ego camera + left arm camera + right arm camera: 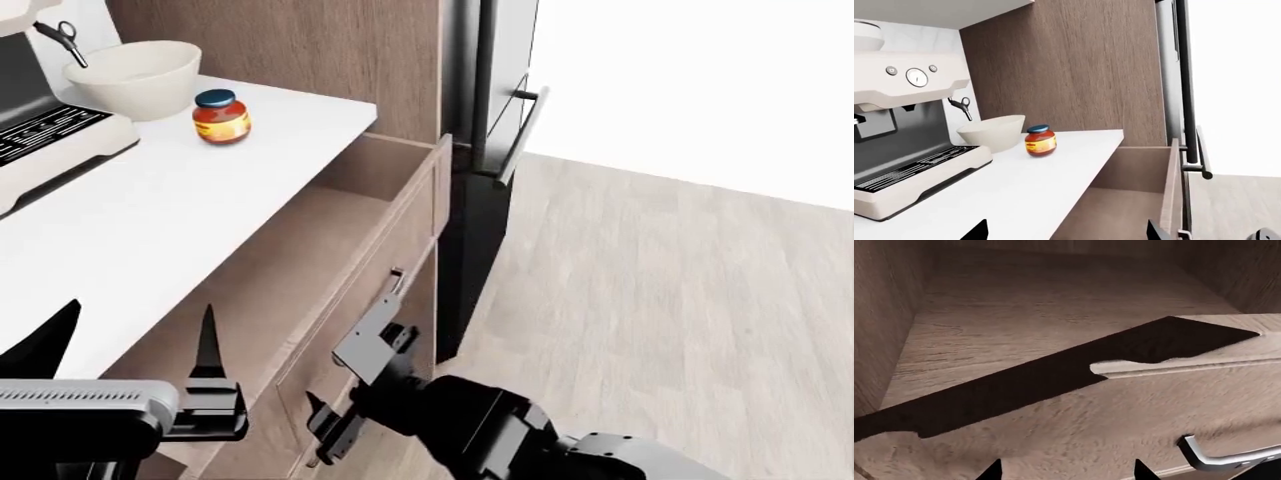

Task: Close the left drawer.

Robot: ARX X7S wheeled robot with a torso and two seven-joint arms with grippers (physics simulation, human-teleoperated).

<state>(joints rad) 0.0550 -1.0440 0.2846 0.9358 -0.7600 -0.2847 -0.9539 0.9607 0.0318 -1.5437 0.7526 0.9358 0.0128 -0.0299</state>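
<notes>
Nearest the head camera, the left gripper (134,345) hangs with its two dark fingers spread apart and nothing between them, just over the countertop (160,215) edge beside the left drawer (320,250). That drawer is pulled well out from under the countertop, its plain wooden inside bare and its flat front panel standing clear of the cabinet face; so, as I judge it, the closing is not yet begun or only barely so, and nearly the whole push is left to do. Outside the drawer front, low on the panel, the right gripper (358,385) sits close against the wood with its jaws parted and grasping nothing; whether its fingers actually touch the panel I cannot tell. From the right wrist view the drawer's interior fills the frame, crossed by a dark shadow, with the small metal bar handle (1227,456) just beside the fingertips. Beyond the drawer, on the countertop, stand a red jar with a blue lid (220,117), a cream bowl (134,78) and an espresso machine (47,130); the jar is nearest the drawer of the three. At the drawer's far end rises a tall wood-grain cabinet side (1067,70), and past it a dark appliance with a long vertical handle (514,135).
</notes>
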